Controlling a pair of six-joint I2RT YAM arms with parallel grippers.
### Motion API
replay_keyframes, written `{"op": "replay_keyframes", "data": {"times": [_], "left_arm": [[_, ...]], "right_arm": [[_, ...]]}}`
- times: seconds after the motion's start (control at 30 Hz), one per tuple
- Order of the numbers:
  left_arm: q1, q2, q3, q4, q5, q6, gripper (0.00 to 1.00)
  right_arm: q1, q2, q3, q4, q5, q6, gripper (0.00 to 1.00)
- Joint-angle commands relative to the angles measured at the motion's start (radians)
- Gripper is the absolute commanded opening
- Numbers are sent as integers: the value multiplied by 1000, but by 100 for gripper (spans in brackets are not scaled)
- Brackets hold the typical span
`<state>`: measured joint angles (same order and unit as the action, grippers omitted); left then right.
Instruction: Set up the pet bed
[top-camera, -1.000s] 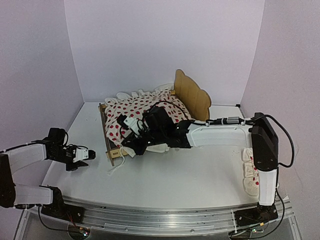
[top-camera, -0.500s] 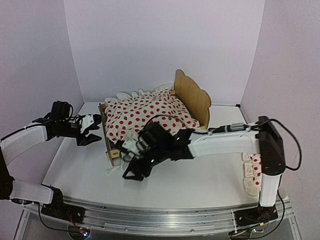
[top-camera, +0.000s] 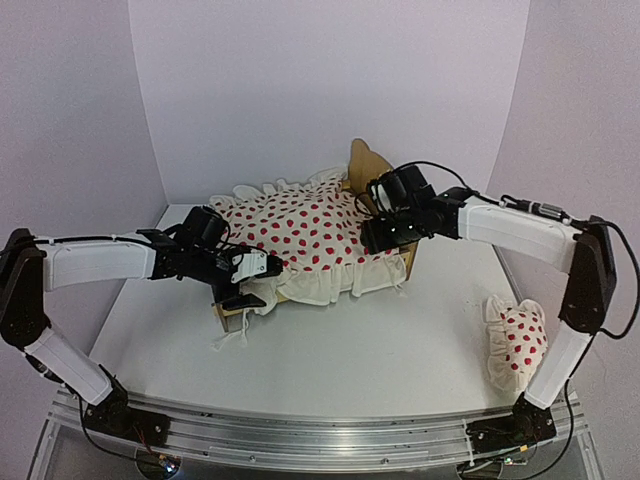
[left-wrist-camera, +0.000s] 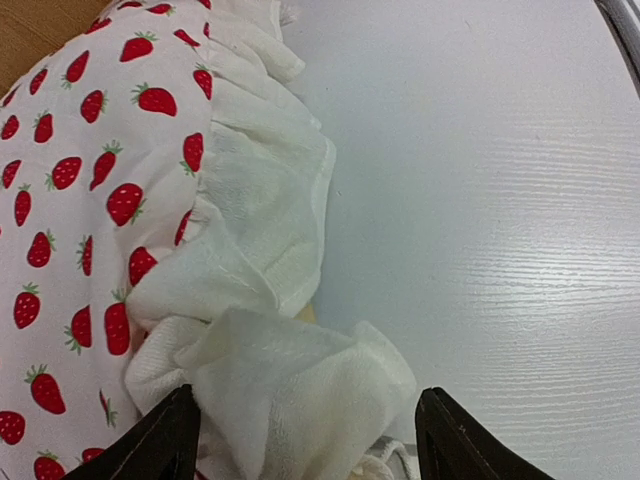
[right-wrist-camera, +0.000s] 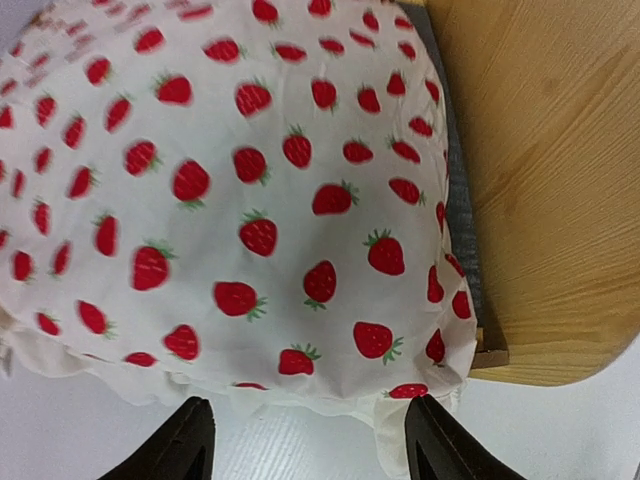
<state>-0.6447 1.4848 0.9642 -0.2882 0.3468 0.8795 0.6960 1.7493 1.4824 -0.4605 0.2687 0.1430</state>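
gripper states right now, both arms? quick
Left gripper: open, duvet ruffle between the jaws, nothing gripped.
Right gripper: open, holding nothing, above the duvet.

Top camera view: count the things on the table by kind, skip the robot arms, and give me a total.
wooden pet bed: 1
ruffled strawberry-print duvet: 1
small red-spotted pillow: 1
Total: 3
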Motion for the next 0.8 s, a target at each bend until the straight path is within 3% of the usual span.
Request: {"op": "replay_keyframes", "data": {"times": [0.0,0.13,0.2,0.43,0.63,0.77], "left_arm": [[-13,37,43,69,-102,69,57],[-14,32,53,29,-152,88,16],[-13,5,39,-19,-154,116,2],[-10,-115,-93,-164,-101,316,0],[57,-161,-83,-296,-50,409,0],[66,-163,-115,-273,-41,459,0]], "right_arm": [[-17,129,82,-64,92,-22,64],[-43,212,134,-64,147,-20,54],[-59,238,151,-64,187,-14,50],[-119,299,205,-66,229,-11,47],[-156,324,230,-68,169,-27,47],[-159,341,256,-82,119,-59,47]]}}
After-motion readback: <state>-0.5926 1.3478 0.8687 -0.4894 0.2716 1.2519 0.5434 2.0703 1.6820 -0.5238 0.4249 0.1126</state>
